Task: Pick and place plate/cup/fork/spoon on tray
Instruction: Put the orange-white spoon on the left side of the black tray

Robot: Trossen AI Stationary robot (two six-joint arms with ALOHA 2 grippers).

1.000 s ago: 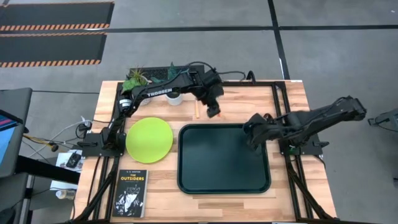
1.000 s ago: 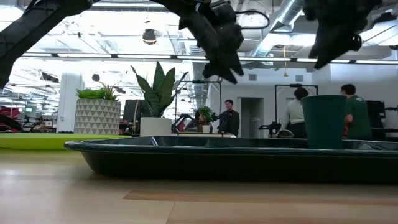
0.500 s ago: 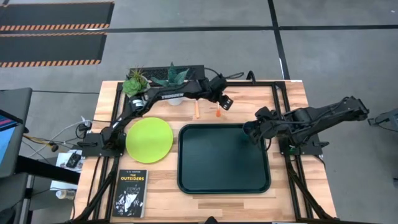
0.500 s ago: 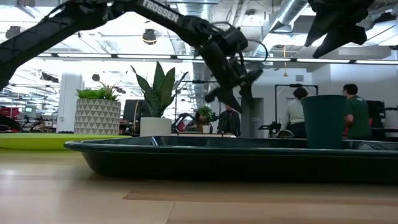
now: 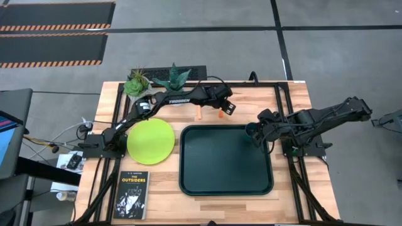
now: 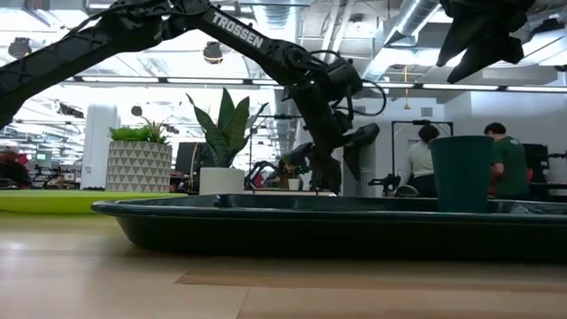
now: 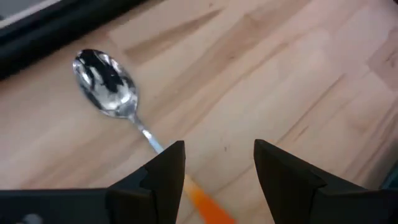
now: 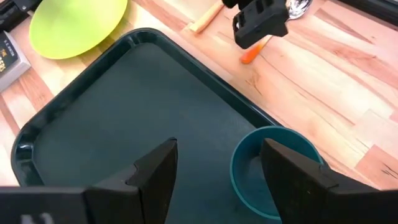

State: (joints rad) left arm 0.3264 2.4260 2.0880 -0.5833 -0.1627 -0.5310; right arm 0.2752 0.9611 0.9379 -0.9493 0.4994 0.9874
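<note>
Left gripper (image 7: 219,163), jaws parted, poised low over the spoon (image 7: 104,81) on the table beyond the tray (image 5: 226,160); its red-orange handle passes beside one finger. Right gripper (image 8: 217,167), jaws wide and empty, above the cup (image 8: 277,168) in the tray's corner.

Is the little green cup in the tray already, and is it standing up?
Yes. The cup stands upright inside the tray, at its rim, mouth facing up. It looks empty.

The spoon (image 7: 118,99) handle is partly hidden behind the left gripper (image 7: 219,168) fingers. The fork (image 8: 204,17) tines are cut off.
</note>
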